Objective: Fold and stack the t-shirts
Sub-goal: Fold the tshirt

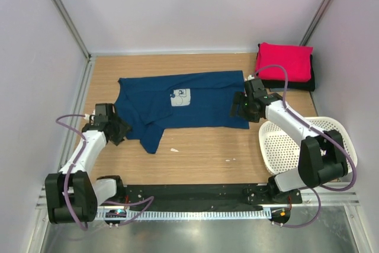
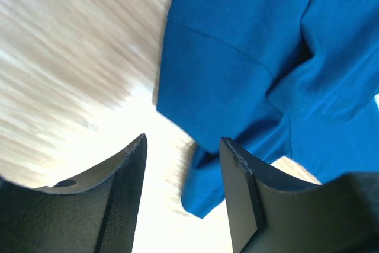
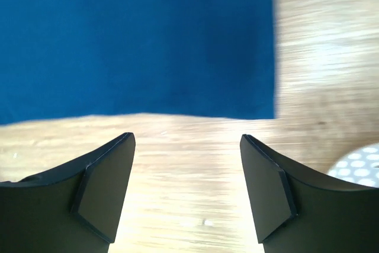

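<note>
Left gripper (image 1: pixel 116 128) is half open, nothing between the fingers (image 2: pixel 121 197). In its wrist view the navy tee (image 1: pixel 183 108) lies just ahead and to the right, with a sleeve tip (image 2: pixel 201 197) reaching down toward the right finger. I can't tell whether that finger touches the cloth. The sleeve tip and some bare table (image 1: pixel 201 155) sit under the gap.

Over to the right gripper (image 1: pixel 241 106): also open and holding nothing. Its wrist view shows the tee's hem edge (image 3: pixel 142 45) straight ahead of the fingertips, apart from them, and the hem corner just beyond the right finger (image 3: pixel 266 188). From above, this gripper hovers right at the hem end of the shirt.

Count: three tees, one navy, one pink (image 1: pixel 284 61) and one black (image 1: pixel 309 81). One basket (image 1: pixel 284 146), two grippers.

The navy tee is spread flat, print side up. Its long axis runs from one gripper to the other. The collar end points toward the left gripper and the hem toward the right one. One sleeve (image 1: pixel 151 140) trails off toward the arm bases, just right of the left gripper.

The pink tee is folded and lies on top of the black one. The pair is beyond the right gripper, toward the far right corner, well apart from the navy tee. The basket sits on the near side of the right gripper, beside that arm.
</note>
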